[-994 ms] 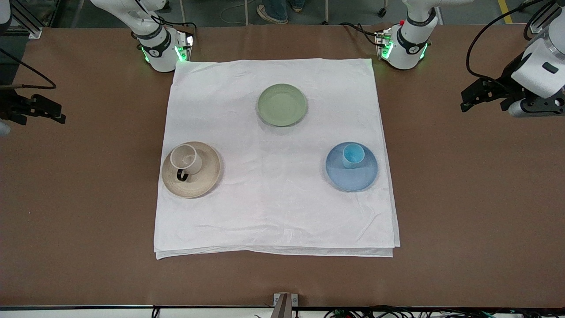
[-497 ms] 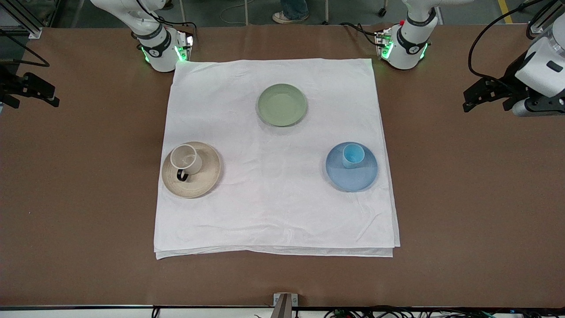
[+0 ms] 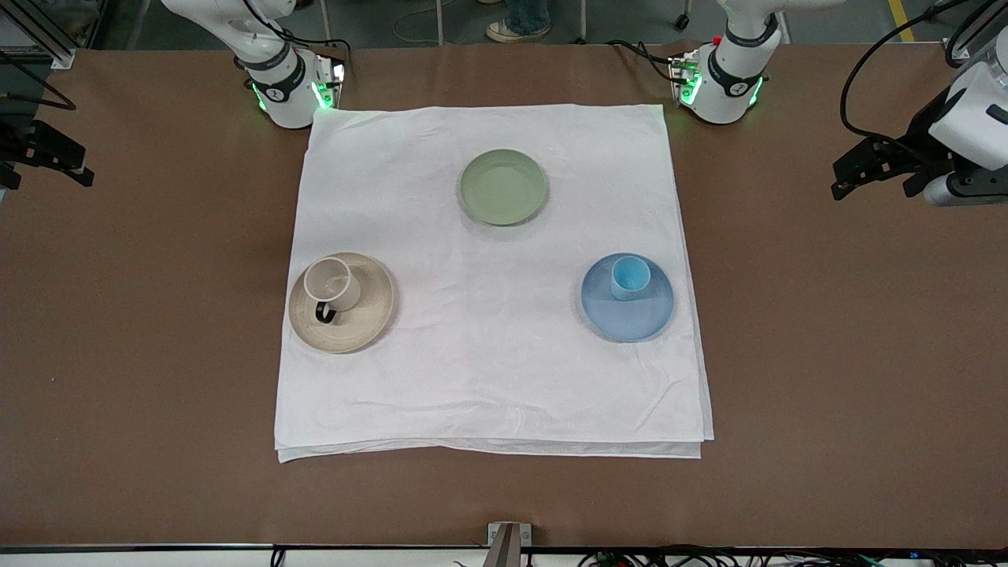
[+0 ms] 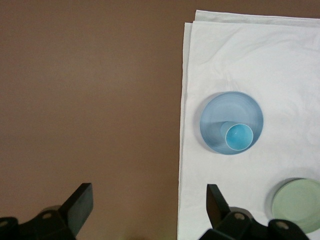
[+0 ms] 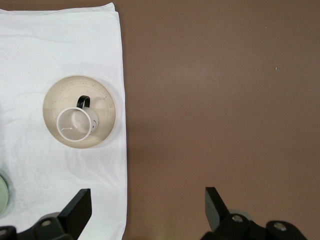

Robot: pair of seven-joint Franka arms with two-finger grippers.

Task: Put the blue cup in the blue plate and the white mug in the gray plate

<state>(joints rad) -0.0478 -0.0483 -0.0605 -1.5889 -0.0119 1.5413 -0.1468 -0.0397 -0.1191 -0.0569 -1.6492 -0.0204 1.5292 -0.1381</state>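
Observation:
The blue cup (image 3: 630, 277) stands upright in the blue plate (image 3: 630, 319) on the white cloth, toward the left arm's end. The white mug (image 3: 332, 283) stands in the gray plate (image 3: 370, 311), its dark handle toward the front camera. My left gripper (image 3: 846, 177) is open and empty over bare table past the cloth's edge; its wrist view shows the left gripper (image 4: 149, 202), the cup (image 4: 238, 136) and the blue plate (image 4: 220, 107). My right gripper (image 3: 75, 165) is open and empty over bare table at the right arm's end; its wrist view shows the right gripper (image 5: 145, 205), the mug (image 5: 75, 125) and the gray plate (image 5: 102, 97).
A pale green plate (image 3: 503, 187) lies empty on the white cloth (image 3: 488, 378), nearer the arm bases; it also shows in the left wrist view (image 4: 297, 205). Brown table (image 3: 827, 354) surrounds the cloth.
The right gripper has drawn a little farther from the cloth, toward its own end of the table. The cup, mug and plates have not moved.

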